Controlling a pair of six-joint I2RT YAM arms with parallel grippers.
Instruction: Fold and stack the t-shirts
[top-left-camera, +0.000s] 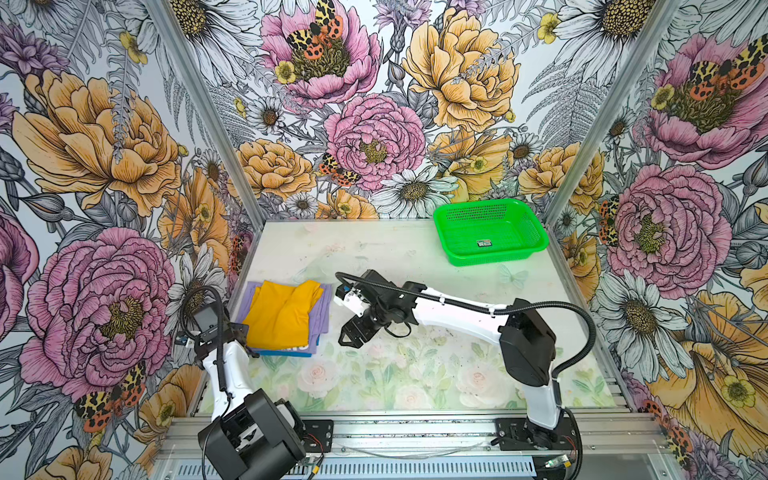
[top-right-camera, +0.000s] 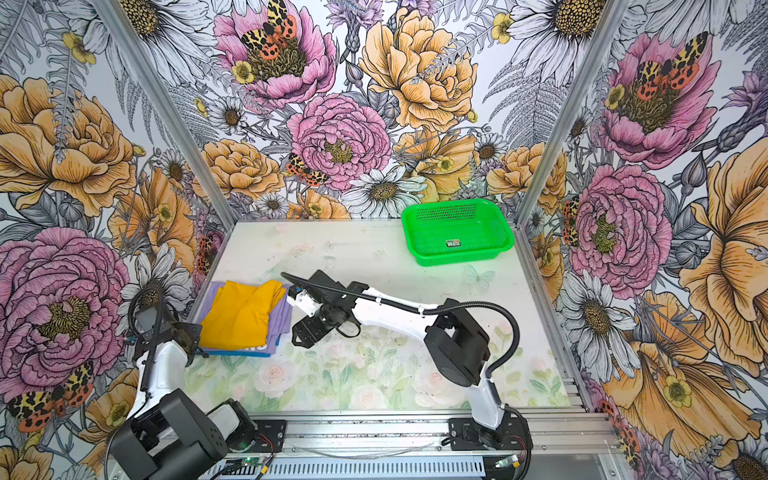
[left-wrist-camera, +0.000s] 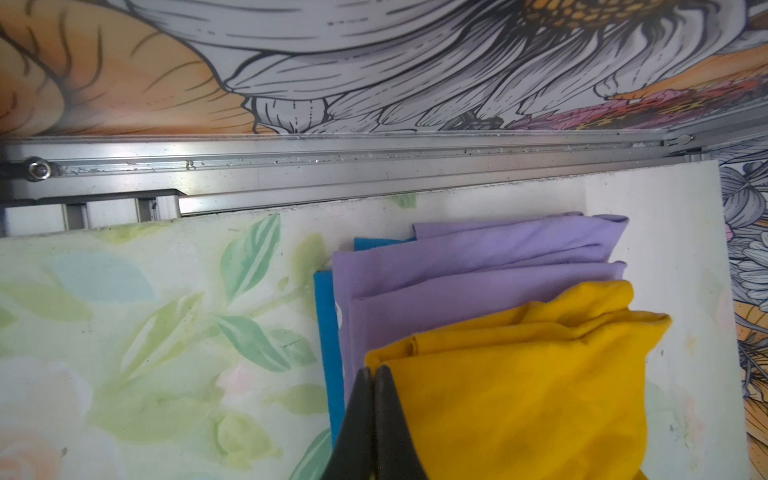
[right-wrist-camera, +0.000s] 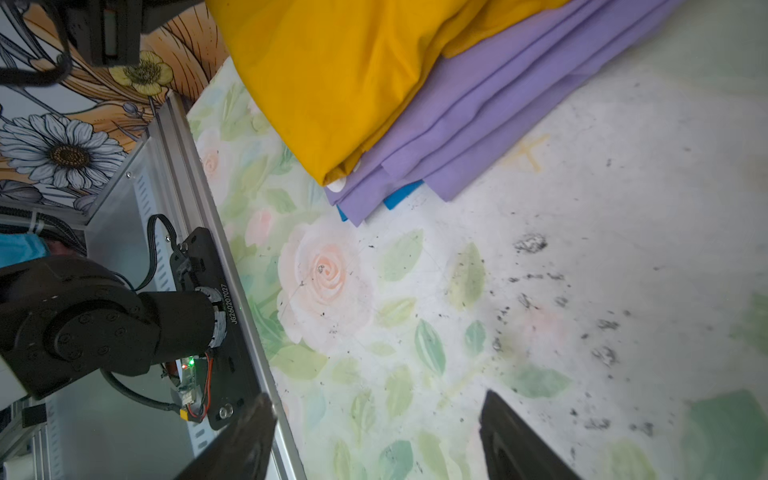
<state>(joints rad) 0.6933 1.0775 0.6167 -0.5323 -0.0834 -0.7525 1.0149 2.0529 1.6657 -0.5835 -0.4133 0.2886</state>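
My left claw (left-wrist-camera: 374, 372): jaws pressed together, tips at the near corner of the yellow t-shirt (left-wrist-camera: 540, 395). Can't tell if any cloth is pinched.

Stack sits at the left edge of the worktop (top-left-camera: 415, 353). Yellow on top, lavender t-shirt (left-wrist-camera: 478, 266) under it, blue t-shirt (left-wrist-camera: 326, 324) at the bottom with only a strip showing. Yellow is rumpled and skewed, corners bunched, and lavender pokes out past it.

Judgement: folding looks done, and the step in hand is squaring the top layer. To do it well, use the closed left claw as a flat anchor and smooth outward without dragging the lower layers.

My right claw (right-wrist-camera: 376, 440): jaws wide, nothing between them, over bare worktop just beside the stack. It should take the yellow edge only, pull gently and lift little.

Green basket (top-left-camera: 498, 257): far right corner, well apart, not needed.
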